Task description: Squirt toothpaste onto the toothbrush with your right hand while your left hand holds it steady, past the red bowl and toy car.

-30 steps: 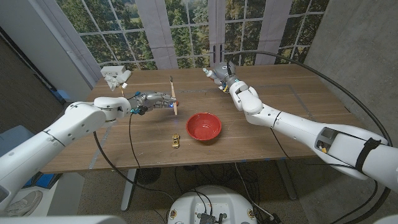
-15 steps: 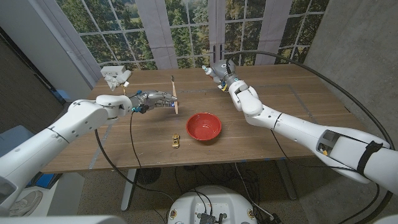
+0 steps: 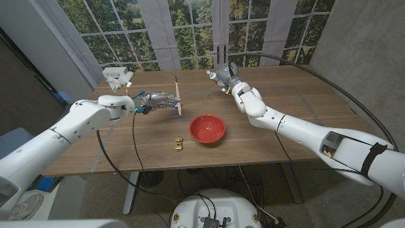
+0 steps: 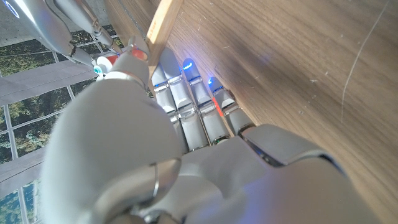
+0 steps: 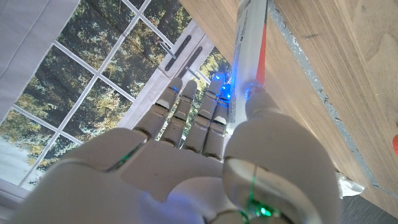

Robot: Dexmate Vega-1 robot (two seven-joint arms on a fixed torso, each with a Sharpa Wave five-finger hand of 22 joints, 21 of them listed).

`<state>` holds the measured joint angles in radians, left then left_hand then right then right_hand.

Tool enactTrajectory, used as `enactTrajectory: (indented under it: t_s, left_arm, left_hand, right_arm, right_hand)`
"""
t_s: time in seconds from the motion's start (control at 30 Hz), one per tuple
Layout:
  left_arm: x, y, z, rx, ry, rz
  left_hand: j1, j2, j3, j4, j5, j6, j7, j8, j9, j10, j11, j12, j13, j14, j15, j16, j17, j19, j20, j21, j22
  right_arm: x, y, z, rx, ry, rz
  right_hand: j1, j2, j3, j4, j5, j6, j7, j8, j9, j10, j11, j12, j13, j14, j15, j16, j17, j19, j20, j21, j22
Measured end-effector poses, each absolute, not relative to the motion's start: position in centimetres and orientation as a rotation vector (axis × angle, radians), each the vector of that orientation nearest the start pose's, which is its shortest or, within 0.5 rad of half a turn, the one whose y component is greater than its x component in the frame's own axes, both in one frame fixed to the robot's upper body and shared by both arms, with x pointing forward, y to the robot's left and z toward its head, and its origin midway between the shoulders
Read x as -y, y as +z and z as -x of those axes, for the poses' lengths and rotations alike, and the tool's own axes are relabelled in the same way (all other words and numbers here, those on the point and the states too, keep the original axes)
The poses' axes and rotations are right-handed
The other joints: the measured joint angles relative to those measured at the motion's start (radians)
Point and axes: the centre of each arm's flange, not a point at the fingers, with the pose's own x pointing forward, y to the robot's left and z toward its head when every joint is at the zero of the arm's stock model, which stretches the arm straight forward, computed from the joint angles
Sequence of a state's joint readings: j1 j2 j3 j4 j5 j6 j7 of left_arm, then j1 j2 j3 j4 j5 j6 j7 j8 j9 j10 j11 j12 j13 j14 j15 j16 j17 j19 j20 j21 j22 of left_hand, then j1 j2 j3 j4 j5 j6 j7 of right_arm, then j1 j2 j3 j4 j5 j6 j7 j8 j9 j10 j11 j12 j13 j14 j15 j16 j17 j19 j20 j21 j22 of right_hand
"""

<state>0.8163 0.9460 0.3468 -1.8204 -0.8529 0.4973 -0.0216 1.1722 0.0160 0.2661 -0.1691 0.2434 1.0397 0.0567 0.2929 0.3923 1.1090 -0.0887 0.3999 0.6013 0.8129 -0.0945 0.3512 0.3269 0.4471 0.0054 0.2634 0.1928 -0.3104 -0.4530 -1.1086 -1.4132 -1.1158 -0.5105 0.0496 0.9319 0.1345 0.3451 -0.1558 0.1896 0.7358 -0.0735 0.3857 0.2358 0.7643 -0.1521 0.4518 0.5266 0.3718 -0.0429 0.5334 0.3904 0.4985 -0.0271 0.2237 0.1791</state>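
Since a second ago the right hand point(image 3: 226, 77) has crept slightly toward the left with the toothpaste tube point(image 3: 214, 76) pinched in it, cap apparently leading. The left hand point(image 3: 159, 101) grips the toothbrush point(image 3: 176, 95) upright above the bench point(image 3: 266, 136), offering the bristles. Both sit beyond the red bowl point(image 3: 207, 128) and toy car point(image 3: 179, 144), so neither gets knocked.

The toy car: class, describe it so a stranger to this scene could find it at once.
Start at the wooden table and find the red bowl near its front middle. Just beside the bowl, on the robot's left and nearer the front edge, lies the toy car. It is yellow and far smaller than the bowl.
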Motion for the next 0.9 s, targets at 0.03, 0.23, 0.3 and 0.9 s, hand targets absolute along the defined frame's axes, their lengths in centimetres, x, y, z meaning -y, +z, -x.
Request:
enactTrajectory:
  t_s: [0.03, 0.23, 0.3, 0.9]
  left_arm:
    - [-30.7, 2.9, -58.9, 0.134, -0.324, -0.28]
    - [-30.6, 2.9, -58.9, 0.134, -0.322, -0.283]
    - [-30.4, 2.9, -58.8, 0.135, -0.324, -0.283]
    - [-30.6, 2.3, -57.7, 0.134, -0.31, -0.278]
  left_hand:
    - [0.0, 0.0, 0.0, 0.0, 0.0, 0.0, 0.0, 0.0, 0.0, 0.0, 0.0, 0.0, 0.001, 0.0, 0.0, 0.0, 0.0, 0.0, 0.0, 0.0, 0.0]
    - [0.0, 0.0, -0.003, 0.0, -0.001, 0.0, 0.0, -0.002, 0.0, 0.005, 0.005, 0.0, 0.002, 0.0, 0.0, 0.0, 0.0, 0.0, 0.0, 0.0, 0.0]
    - [0.0, 0.0, -0.003, 0.0, -0.001, 0.0, 0.0, -0.004, 0.0, 0.005, 0.005, 0.0, 0.002, 0.0, 0.0, 0.0, 0.0, 0.0, 0.0, 0.0, 0.0]
    - [0.0, 0.0, -0.004, -0.001, 0.001, 0.002, 0.002, -0.004, 0.005, 0.005, 0.005, -0.003, 0.002, 0.0, 0.0, -0.004, 0.005, 0.0, 0.0, 0.0, 0.0]
  right_arm:
    - [7.0, 8.6, -65.1, 0.698, -0.352, 1.957]
    - [6.5, 7.8, -65.8, 0.667, -0.308, 2.001]
    - [6.3, 7.5, -66.0, 0.661, -0.285, 2.016]
    - [4.7, 5.3, -66.6, 0.715, -0.151, 2.068]
  right_hand:
    - [0.0, 0.0, 0.0, 0.0, 0.0, 0.0, 0.0, 0.001, 0.0, 0.0, 0.0, 0.0, 0.0, 0.0, 0.0, 0.0, -0.001, 0.0, 0.0, 0.0, 0.0]
    - [0.007, 0.007, 0.0, 0.0, 0.0, 0.0, 0.0, 0.001, 0.0, 0.004, -0.004, 0.0, 0.005, 0.0, 0.0, 0.0, -0.001, 0.0, 0.0, 0.0, 0.0]
    - [0.007, 0.007, 0.0, 0.0, 0.0, 0.0, 0.0, 0.001, 0.0, 0.007, -0.007, 0.0, 0.005, 0.003, 0.003, 0.0, -0.001, 0.0, 0.0, 0.0, 0.0]
    - [0.05, -0.057, -0.033, -0.014, 0.0, -0.239, -0.038, -0.097, -0.013, -0.274, 0.005, -0.147, -0.002, -0.173, 0.003, -0.075, 0.0, -0.046, 0.017, -0.02, 0.0]
